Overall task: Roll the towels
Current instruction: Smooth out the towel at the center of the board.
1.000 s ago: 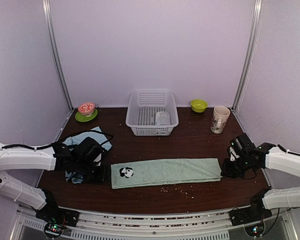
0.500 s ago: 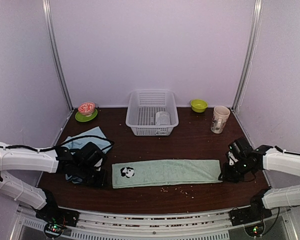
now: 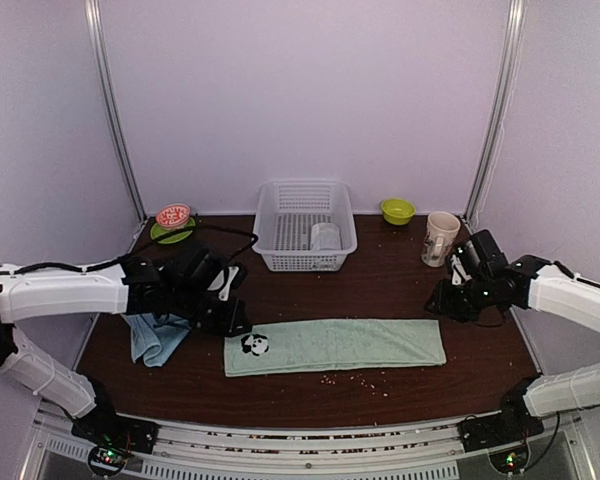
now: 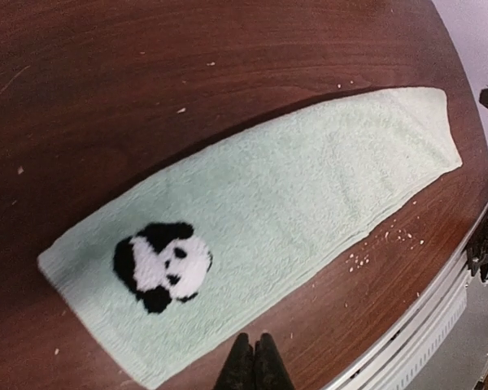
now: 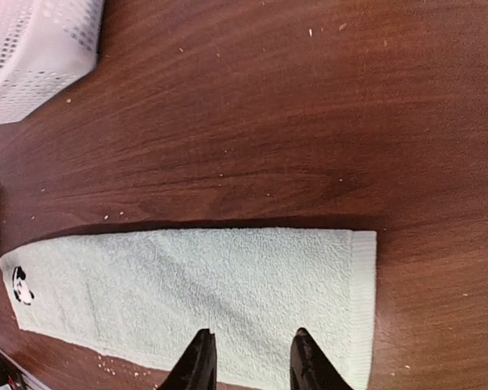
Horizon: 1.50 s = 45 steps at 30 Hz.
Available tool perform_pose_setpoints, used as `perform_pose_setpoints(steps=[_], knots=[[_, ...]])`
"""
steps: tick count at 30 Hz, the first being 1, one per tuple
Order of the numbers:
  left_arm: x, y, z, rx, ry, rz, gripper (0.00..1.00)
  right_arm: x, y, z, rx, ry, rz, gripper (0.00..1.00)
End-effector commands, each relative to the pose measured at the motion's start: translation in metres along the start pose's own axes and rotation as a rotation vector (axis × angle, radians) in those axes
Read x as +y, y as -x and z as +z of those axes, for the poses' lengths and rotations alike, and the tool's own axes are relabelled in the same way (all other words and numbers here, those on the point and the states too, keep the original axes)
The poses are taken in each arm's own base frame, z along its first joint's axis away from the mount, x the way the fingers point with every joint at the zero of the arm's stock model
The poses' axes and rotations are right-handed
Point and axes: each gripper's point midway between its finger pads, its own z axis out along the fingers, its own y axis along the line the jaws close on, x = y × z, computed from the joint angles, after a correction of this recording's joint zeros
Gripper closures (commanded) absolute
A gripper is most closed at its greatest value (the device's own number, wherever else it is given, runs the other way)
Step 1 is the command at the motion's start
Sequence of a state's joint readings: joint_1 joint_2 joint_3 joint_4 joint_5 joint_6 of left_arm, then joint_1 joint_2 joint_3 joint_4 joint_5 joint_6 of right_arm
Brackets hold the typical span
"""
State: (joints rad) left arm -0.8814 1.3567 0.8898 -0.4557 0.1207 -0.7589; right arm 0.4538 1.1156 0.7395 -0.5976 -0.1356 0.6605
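Left claw [image 4: 254,366] pinched together, empty; right claw [image 5: 248,361] parted, empty; blue towel [image 3: 158,338] seemingly half hidden.

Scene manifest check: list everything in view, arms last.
panda towel: 1, pale green, flat, front centre
blue towel: 1, light blue, crumpled, front left
small towel: 1, greyish-white, in basket
basket: 1, white, back centre
red bowl: 1, red-patterned, on plate
plate: 1, green, back left
green bowl: 1, green, back right
mug: 1, beige, back right
crumbs: many, pale, near panda towel
table: 1, dark wood
left claw: 1, black, shut, by panda end
right claw: 1, black, open, above opposite end
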Motion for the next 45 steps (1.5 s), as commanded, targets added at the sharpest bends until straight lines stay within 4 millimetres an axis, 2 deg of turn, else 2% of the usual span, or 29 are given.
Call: perform_pose_setpoints(steps=[1,6,11,18,25,28,31,34,36,38,39,42,45], knots=[[-0.016,-0.005,0.045,0.085,-0.078,0.073,1.0,0.011,0.005,0.04,0.042,0.006,0.016,0.71],[0.008,-0.035,0.084,0.197,-0.024,0.067,1.0,-0.001,-0.004,0.062,0.119,-0.08,-0.012,0.74],[0.03,-0.069,0.1,0.292,0.014,0.05,1.0,-0.018,-0.004,0.078,0.189,-0.201,-0.04,0.74],[0.053,-0.107,0.088,0.376,0.059,0.061,1.0,-0.036,-0.005,0.091,0.281,-0.307,-0.055,0.74],[0.067,-0.121,0.072,0.413,0.107,0.099,1.0,-0.053,0.012,0.085,0.268,-0.384,-0.061,0.73],[0.07,-0.124,0.07,0.428,0.115,0.116,1.0,-0.055,0.017,0.09,0.283,-0.394,-0.066,0.73],[0.071,-0.124,0.069,0.434,0.124,0.129,1.0,-0.052,0.022,0.097,0.282,-0.389,-0.063,0.73],[0.067,-0.117,0.066,0.426,0.126,0.147,0.99,-0.046,0.039,0.087,0.216,-0.388,-0.071,0.7],[0.057,-0.103,0.06,0.397,0.112,0.166,0.84,-0.037,0.05,0.071,0.153,-0.358,-0.068,0.63],[0.046,-0.088,0.05,0.363,0.093,0.188,0.64,-0.027,0.055,0.052,0.1,-0.319,-0.072,0.56],[0.038,-0.079,0.043,0.339,0.081,0.202,0.58,-0.022,0.055,0.043,0.075,-0.303,-0.08,0.54],[0.009,-0.046,0.019,0.245,0.025,0.248,0.48,-0.007,0.044,0.025,0.034,-0.244,-0.106,0.52],[-0.026,-0.013,-0.003,0.141,-0.067,0.28,0.45,0.008,0.021,0.028,0.064,-0.178,-0.118,0.55]])
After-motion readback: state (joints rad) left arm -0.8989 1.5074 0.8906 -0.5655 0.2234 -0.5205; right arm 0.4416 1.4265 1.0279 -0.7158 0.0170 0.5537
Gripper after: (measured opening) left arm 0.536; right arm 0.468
